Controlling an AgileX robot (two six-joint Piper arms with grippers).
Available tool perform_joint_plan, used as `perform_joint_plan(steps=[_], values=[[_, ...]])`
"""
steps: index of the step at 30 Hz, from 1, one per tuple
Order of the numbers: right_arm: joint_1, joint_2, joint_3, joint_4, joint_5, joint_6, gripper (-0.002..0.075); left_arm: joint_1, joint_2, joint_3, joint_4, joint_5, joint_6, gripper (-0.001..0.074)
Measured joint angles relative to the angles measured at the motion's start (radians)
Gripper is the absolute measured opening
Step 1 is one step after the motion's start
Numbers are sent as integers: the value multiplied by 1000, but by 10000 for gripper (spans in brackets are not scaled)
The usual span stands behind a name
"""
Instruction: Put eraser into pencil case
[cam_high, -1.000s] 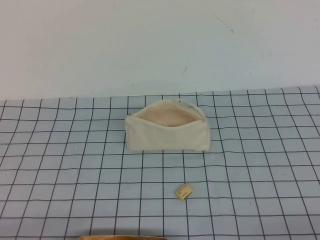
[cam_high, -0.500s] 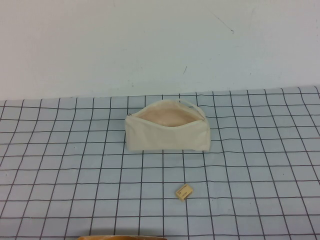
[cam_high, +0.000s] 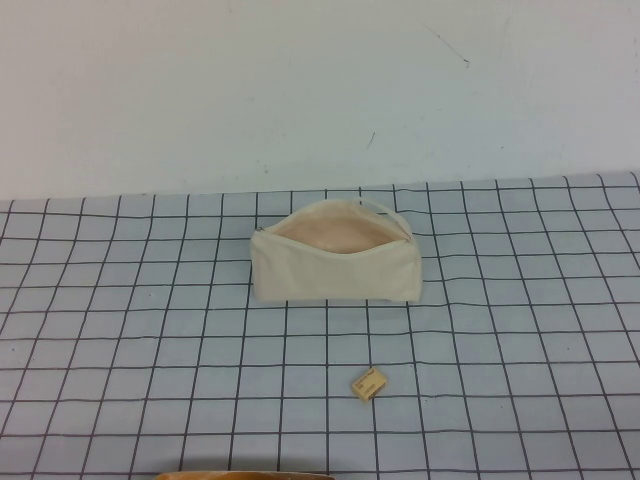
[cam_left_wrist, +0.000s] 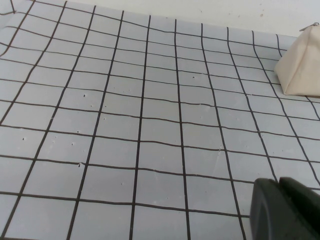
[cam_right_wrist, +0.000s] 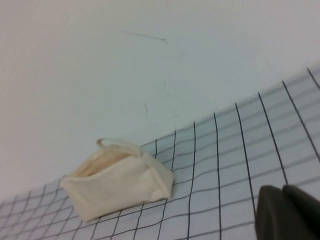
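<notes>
The eraser (cam_high: 369, 384), a tiny tan block with faint print, lies on the grid mat in front of the pencil case, slightly to its right. The pencil case (cam_high: 335, 270) is a cream zip pouch that stands unzipped, its pinkish-beige lining showing at the top. It also shows in the left wrist view (cam_left_wrist: 302, 65) and in the right wrist view (cam_right_wrist: 117, 187). Neither arm shows in the high view. My left gripper (cam_left_wrist: 280, 184) is shut and empty, low over bare mat. My right gripper (cam_right_wrist: 282, 189) is shut and empty, well away from the pouch.
The grid mat (cam_high: 120, 330) covers the table up to a plain white wall (cam_high: 300, 90) behind the pouch. A curved tan-orange edge (cam_high: 245, 474) shows at the near edge of the high view.
</notes>
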Motion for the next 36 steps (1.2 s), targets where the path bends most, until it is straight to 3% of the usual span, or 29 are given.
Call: perform_joint_plan(steps=[4, 8, 14, 21, 27, 36], values=[[0, 59, -147, -36, 126, -267, -1, 0, 0, 0, 0, 0, 0, -3], [0, 268, -362, -177, 359, -425, -1, 0, 0, 0, 0, 0, 0, -3], [0, 639, -708, -282, 737, -551, -1, 0, 0, 0, 0, 0, 0, -3], [30, 977, -1013, -286, 951, -568, -1, 0, 0, 0, 0, 0, 0, -3], [216, 1204, -1181, -352, 967, -505, -1, 0, 0, 0, 0, 0, 0, -3], [573, 1559, -1354, -718, 965, -179, -1, 0, 0, 0, 0, 0, 0, -3]])
